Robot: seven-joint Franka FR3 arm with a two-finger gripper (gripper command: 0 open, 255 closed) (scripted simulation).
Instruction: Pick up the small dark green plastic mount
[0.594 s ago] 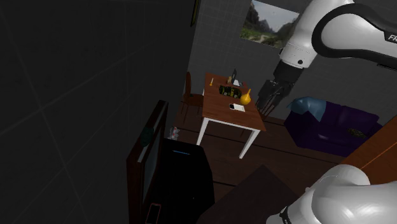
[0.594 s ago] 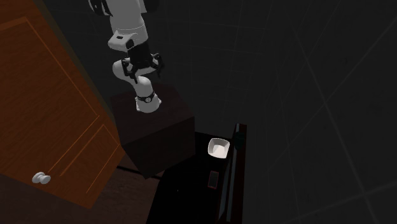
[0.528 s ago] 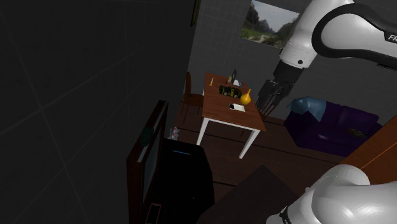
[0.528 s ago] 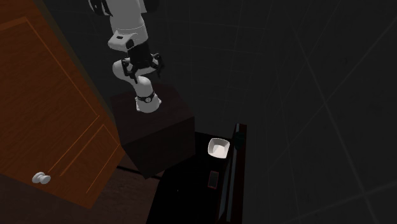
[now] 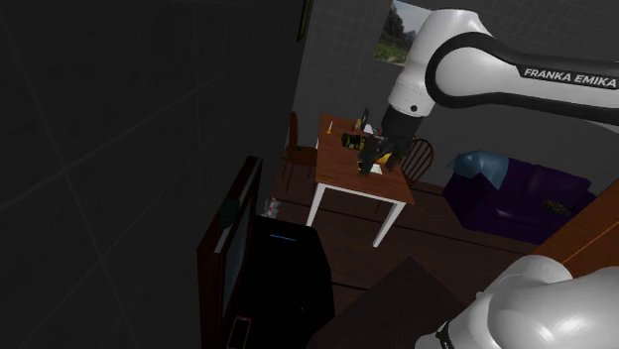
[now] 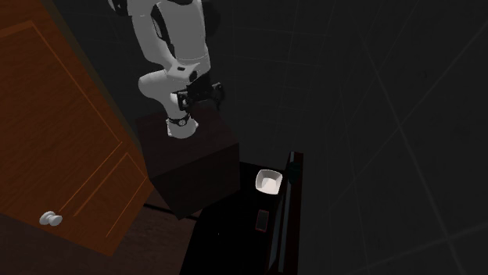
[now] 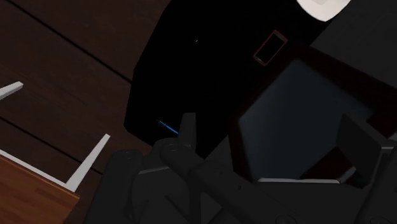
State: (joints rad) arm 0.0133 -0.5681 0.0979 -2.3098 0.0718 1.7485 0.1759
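A small dark green object [image 5: 230, 211], which I take for the mount, shows against the dark brown-framed panel [image 5: 236, 238] standing beside the low black cabinet [image 5: 286, 273]. My black gripper [image 5: 375, 159] hangs high in the air, well above and away from it. In the second exterior view the gripper [image 6: 205, 94] sits over the dark brown stand [image 6: 191, 156]. In the wrist view the gripper [image 7: 273, 137] is open, its fingers [image 7: 188, 130] wide apart with nothing held, and the framed panel [image 7: 299, 108] lies far below between them.
A white bowl [image 6: 268, 181] and a phone [image 6: 262, 219] lie on the black cabinet [image 6: 235, 234]. A wooden dining table [image 5: 362, 174] with small items, a chair [image 5: 295, 149] and a purple sofa [image 5: 521, 198] stand farther off. An orange-brown door [image 6: 55, 133] is beside the stand.
The arm has swung toward the shoulder view's left and the hand has turned. In the second exterior view the gripper has moved right, out over the stand's edge.
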